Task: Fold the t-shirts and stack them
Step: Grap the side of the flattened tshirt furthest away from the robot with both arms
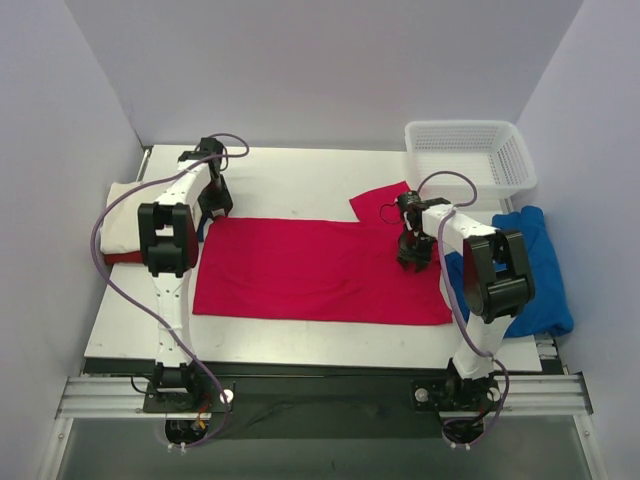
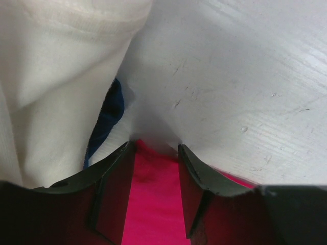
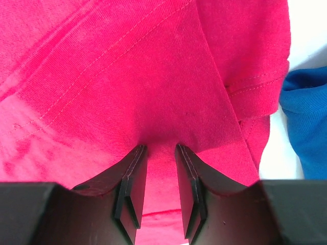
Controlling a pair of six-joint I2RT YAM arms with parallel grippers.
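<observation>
**Both grippers are down on the crimson t-shirt (image 1: pixel 320 270), spread flat mid-desk (image 1: pixel 300 175).**
Overhead: left gripper (image 1: pixel 213 208) at its far-left corner, right gripper (image 1: pixel 413 258) near its far-right edge; cream t-shirt (image 1: pixel 120 225) at the left desk edge, blue t-shirt (image 1: pixel 545 270) at the right. Left wrist: jaws half apart, soft red knit between them, grip unclear. Right wrist: jaws narrow, pressed into stitched red cloth, pinch unclear.

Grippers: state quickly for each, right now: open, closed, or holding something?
Left gripper: open, astride the edge of the red t-shirt, not gripping it.
Right gripper: open, low over the red t-shirt, not gripping it.
</observation>
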